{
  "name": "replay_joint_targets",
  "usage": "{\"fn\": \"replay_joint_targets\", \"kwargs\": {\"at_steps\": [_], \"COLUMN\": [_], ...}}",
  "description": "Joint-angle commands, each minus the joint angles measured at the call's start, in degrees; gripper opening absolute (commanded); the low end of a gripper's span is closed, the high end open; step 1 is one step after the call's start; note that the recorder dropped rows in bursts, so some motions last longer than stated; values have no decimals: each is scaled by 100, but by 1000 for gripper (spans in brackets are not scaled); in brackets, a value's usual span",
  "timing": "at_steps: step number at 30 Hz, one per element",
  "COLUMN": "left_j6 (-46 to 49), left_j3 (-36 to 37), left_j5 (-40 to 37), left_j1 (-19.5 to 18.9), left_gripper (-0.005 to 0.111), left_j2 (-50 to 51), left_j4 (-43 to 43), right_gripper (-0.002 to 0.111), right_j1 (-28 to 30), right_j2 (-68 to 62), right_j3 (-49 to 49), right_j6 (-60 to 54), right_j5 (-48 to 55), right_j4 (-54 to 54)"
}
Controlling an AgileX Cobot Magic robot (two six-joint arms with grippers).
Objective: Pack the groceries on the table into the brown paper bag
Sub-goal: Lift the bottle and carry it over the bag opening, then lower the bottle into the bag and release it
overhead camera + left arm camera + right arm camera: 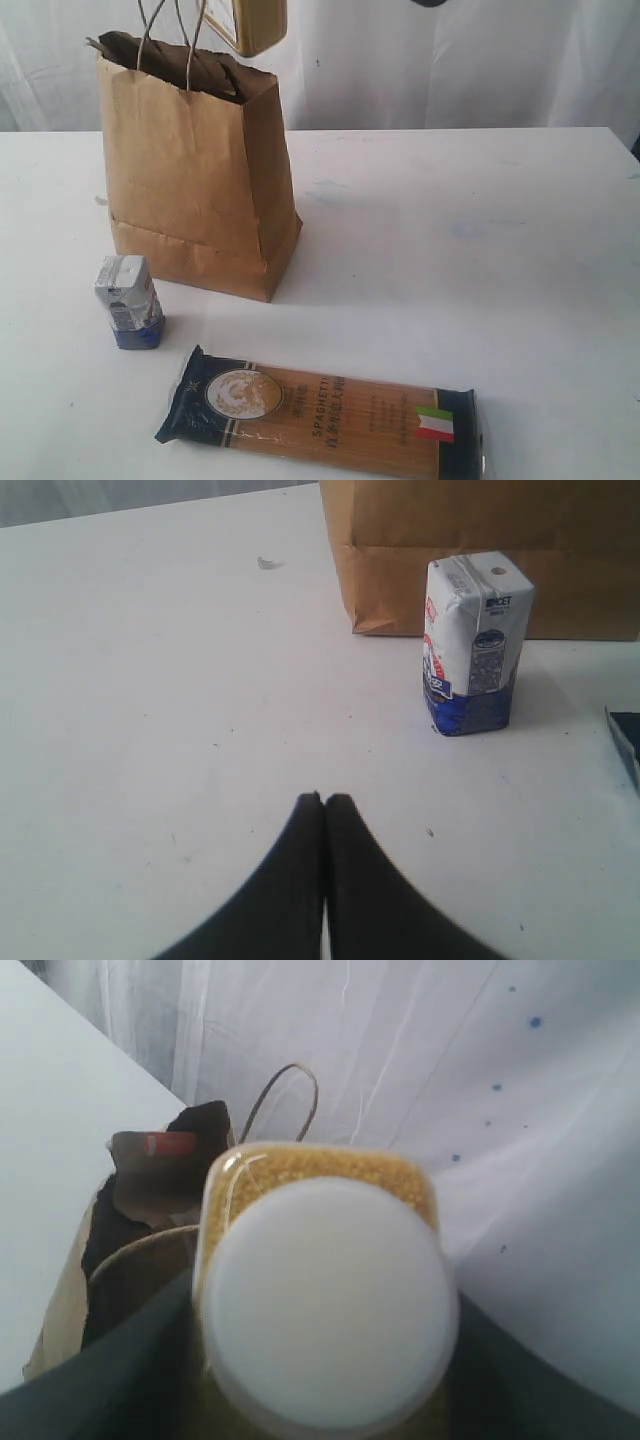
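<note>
The tall, creased brown paper bag (190,190) is stood upright towards the far-left corner of the white worktop (480,250). Its serrated rim is open and its two thin cord handles (190,60) are raised above it. Inside the bag's mouth a small orange-red patch (170,1144) is seen, but what it belongs to cannot be told.

Above the bag's mouth, clear of the rim, the yellow-grain bottle (320,1170) is held in the air with its round white cap (325,1300) turned towards the right wrist camera. It is pinched by the right hand (320,1405), whose dark fingers (100,1380) are set against its two sides.

The small blue-and-silver carton (128,300) is stood upright just in front of the bag, near the left edge of the worktop and apart from the bag's base. The long blue-ended spaghetti packet (320,410) is laid flat along the near edge, with its dark blue end turned towards the carton.

The left hand (323,805) is seen low over bare worktop with its two black fingers pressed together and nothing between them. The carton is well ahead of it. A white curtain (450,60) is hung behind the far edge.
</note>
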State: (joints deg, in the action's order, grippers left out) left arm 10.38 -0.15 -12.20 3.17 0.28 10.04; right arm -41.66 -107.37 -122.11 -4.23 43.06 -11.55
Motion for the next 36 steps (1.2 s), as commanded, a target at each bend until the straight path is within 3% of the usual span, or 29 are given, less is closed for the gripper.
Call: {"fn": "replay_joint_targets", "kwargs": {"at_steps": [1,6,22,29,36], "left_j6": [5,5,5,5,5], "left_j3": [15,15,15,15,15], "left_j5": [16,16,16,16,16], "left_j1": [-22,-22,-22,-22,-22], "left_gripper": [0,0,0,0,0], "left_j2": [-28,-28,-28,-28,-28], "left_j4": [8,8,8,8,8], "right_gripper": [0,0,0,0,0], "right_j1": [54,0,-195,117,142], "right_j2": [-120,-275,-647,-1121,-1146], "right_j3": [-323,-405,-455,-455,-455], "right_j6": [-256,-773,-978,-967,-691], "right_j5": [-295,-234,9,-69,617], "right_j4": [125,921,1119,1058,1058]}}
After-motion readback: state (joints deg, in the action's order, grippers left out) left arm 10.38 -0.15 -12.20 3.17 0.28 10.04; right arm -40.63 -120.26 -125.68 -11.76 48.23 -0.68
